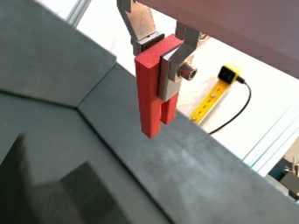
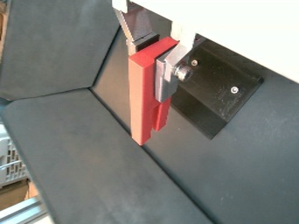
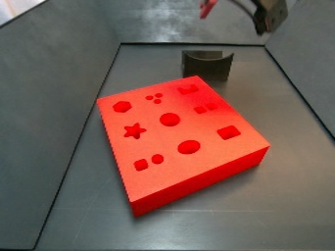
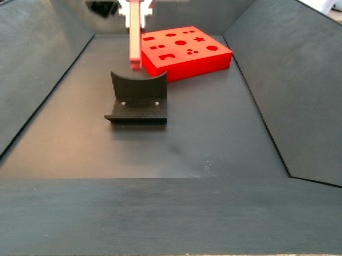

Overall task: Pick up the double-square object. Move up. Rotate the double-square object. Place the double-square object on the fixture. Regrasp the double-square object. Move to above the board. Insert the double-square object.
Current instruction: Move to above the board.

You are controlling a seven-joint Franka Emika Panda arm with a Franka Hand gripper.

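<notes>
My gripper (image 1: 156, 52) is shut on the double-square object (image 1: 152, 96), a thin pinkish-red block that hangs lengthwise from the fingers (image 2: 170, 68); it also shows in the wrist view (image 2: 147, 96). In a side view the block (image 4: 134, 40) hangs upright just above the dark fixture (image 4: 136, 96), with the gripper (image 4: 135, 8) at the frame's top. In a side view only a red sliver (image 3: 206, 8) of it shows beside the gripper (image 3: 268, 14), above the fixture (image 3: 207, 63). The red board (image 3: 177, 132) with shaped holes lies on the floor; it shows behind the fixture too (image 4: 187, 50).
Dark sloped walls (image 4: 47, 90) surround the bin floor. The fixture's base plate (image 2: 216, 92) with screws lies under the gripper. A yellow ruler (image 1: 211, 101) and a black cable (image 1: 239, 101) lie outside the bin.
</notes>
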